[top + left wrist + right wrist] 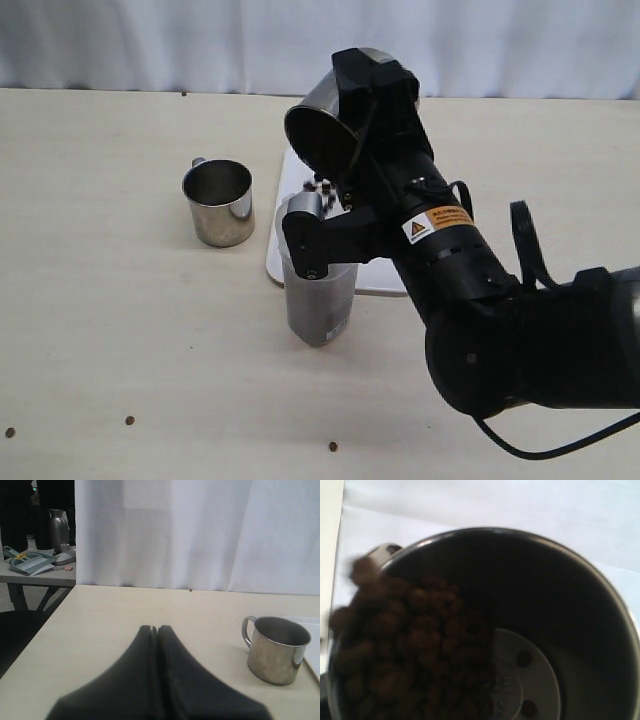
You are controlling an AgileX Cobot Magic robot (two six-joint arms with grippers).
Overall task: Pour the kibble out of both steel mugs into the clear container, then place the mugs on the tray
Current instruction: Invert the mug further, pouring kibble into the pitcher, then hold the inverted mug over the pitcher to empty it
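Observation:
My right gripper (376,88) is shut on a steel mug (326,122), which is tipped mouth-down over the clear container (322,300). Kibble (323,186) is falling from its lip towards the container. In the right wrist view the mug's inside (560,610) fills the picture, with kibble (405,645) heaped against one wall and the steel bottom half bare; the fingers are hidden. The second steel mug (218,201) stands upright to the left, apart from the container, and looks empty (276,650). The white tray (290,175) lies behind the container. My left gripper (154,629) is shut on nothing, well above the table.
Loose pellets lie on the table near the front edge (130,420) (333,446) (10,433) and one at the back (183,94). A white curtain (150,40) closes the far side. The right arm's bulk (480,310) covers the table's right half and part of the tray.

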